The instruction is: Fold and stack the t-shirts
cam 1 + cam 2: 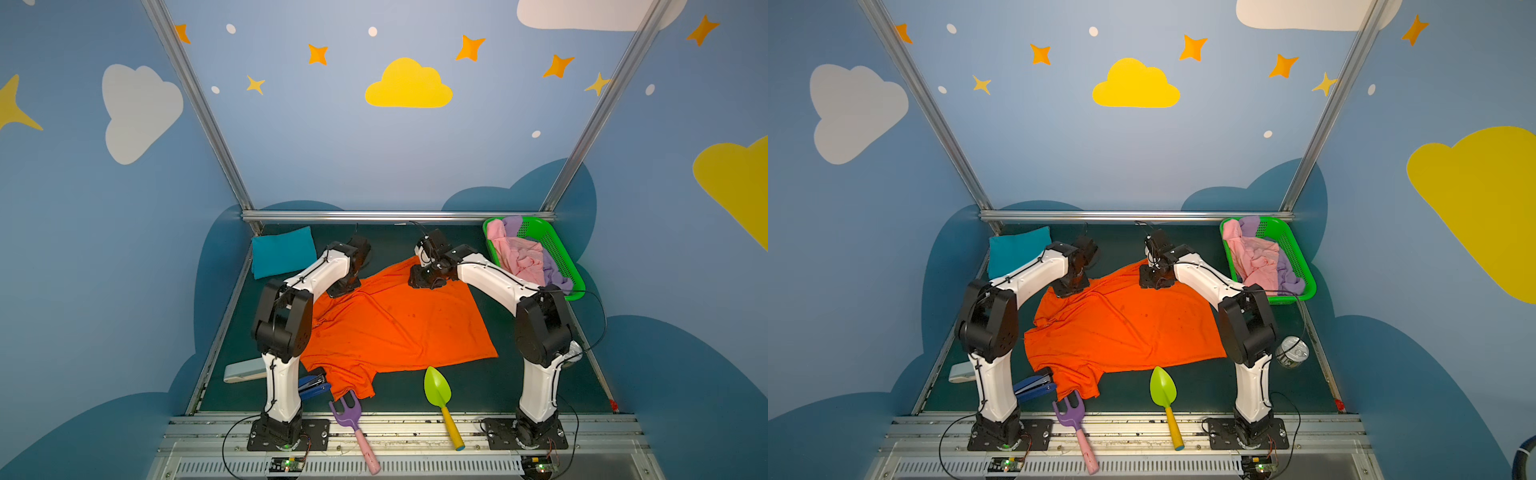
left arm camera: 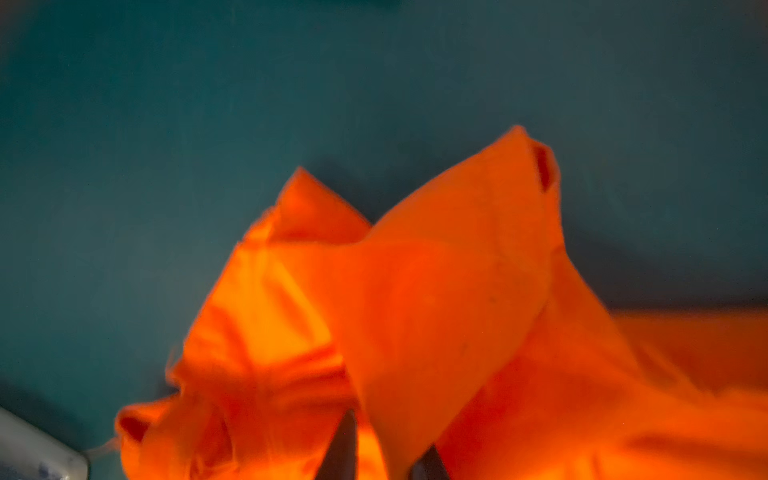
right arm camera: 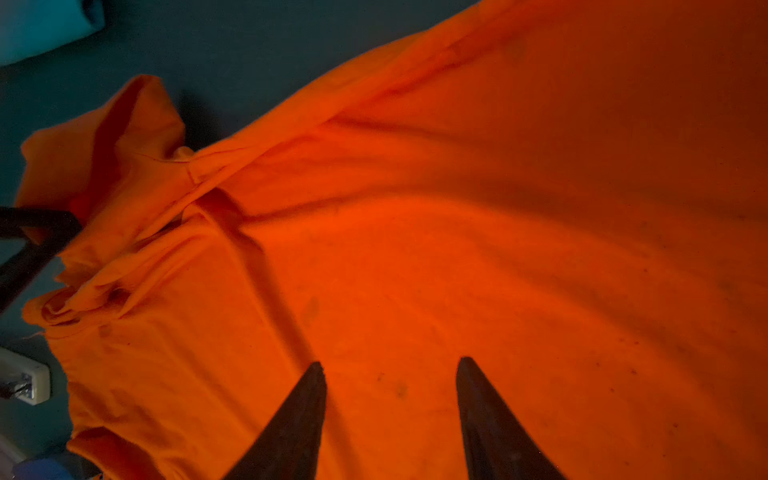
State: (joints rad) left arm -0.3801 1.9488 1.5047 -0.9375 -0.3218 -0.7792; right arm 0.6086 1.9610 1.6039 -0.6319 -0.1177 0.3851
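A robot-lab test booth: aluminium frame (image 1: 199, 104), cloud-painted walls (image 1: 141, 112), arms (image 1: 282, 332) bolted to a rail (image 1: 415, 424).

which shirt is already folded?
The teal shirt at the back left: a neat flat rectangle. The orange shirt lies spread out and creased; the pink shirt and lilac shirt are bunched in the green basket.

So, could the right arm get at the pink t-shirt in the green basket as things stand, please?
Probably yes: the pink t-shirt lies uppermost in the open green basket, beside that arm, nothing covering it.
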